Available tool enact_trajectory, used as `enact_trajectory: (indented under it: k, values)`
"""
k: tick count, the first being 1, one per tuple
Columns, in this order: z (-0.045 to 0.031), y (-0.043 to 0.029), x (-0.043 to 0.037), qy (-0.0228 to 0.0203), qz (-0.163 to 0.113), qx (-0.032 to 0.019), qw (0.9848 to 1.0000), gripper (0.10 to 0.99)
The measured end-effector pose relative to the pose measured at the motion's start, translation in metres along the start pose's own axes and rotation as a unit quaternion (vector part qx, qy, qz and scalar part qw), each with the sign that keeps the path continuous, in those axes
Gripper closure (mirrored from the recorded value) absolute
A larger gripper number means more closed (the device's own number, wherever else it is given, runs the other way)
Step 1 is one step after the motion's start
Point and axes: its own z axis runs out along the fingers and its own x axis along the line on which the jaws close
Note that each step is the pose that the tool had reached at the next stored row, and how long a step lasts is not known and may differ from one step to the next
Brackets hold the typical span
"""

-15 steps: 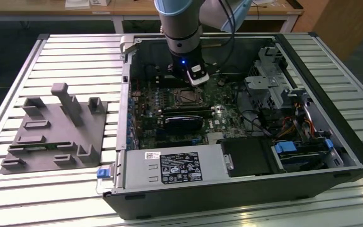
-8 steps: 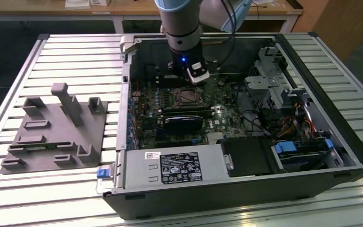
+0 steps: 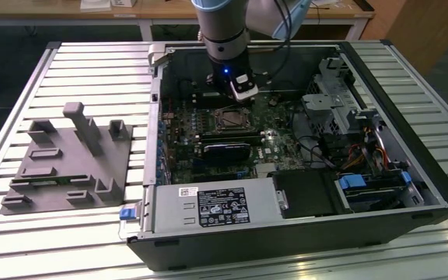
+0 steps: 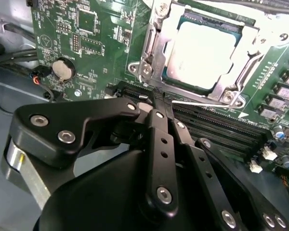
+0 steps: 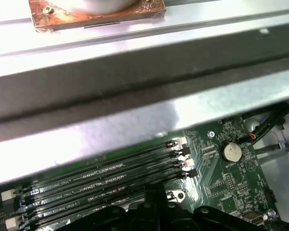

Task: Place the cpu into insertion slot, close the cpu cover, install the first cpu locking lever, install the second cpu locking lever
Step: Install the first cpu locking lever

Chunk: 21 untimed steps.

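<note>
Cpu [image 4: 202, 55] seated in slot [image 4: 209, 21], cover [image 4: 154, 43] down over it.
Gripper [image 4: 158, 94] just beside cover, upper centre of exterior view; fingers [image 4: 162, 144] together, tips at the memory slots [image 4: 216, 127].

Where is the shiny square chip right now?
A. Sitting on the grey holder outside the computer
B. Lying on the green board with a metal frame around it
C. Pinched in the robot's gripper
B: in the second wrist view the cpu lies flat on the green board, with the cpu cover framing it.
</note>
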Motion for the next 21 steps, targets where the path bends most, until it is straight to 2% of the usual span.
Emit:
enact_trajectory:
  k: [9,21]
  values:
    - [0.0,0.0037,0.0071,-0.0009,0.004,0.0006,1.0,0.98]
    - [0.0038,0.0038,0.0083,-0.001,0.004,0.0011,1.0,0.98]
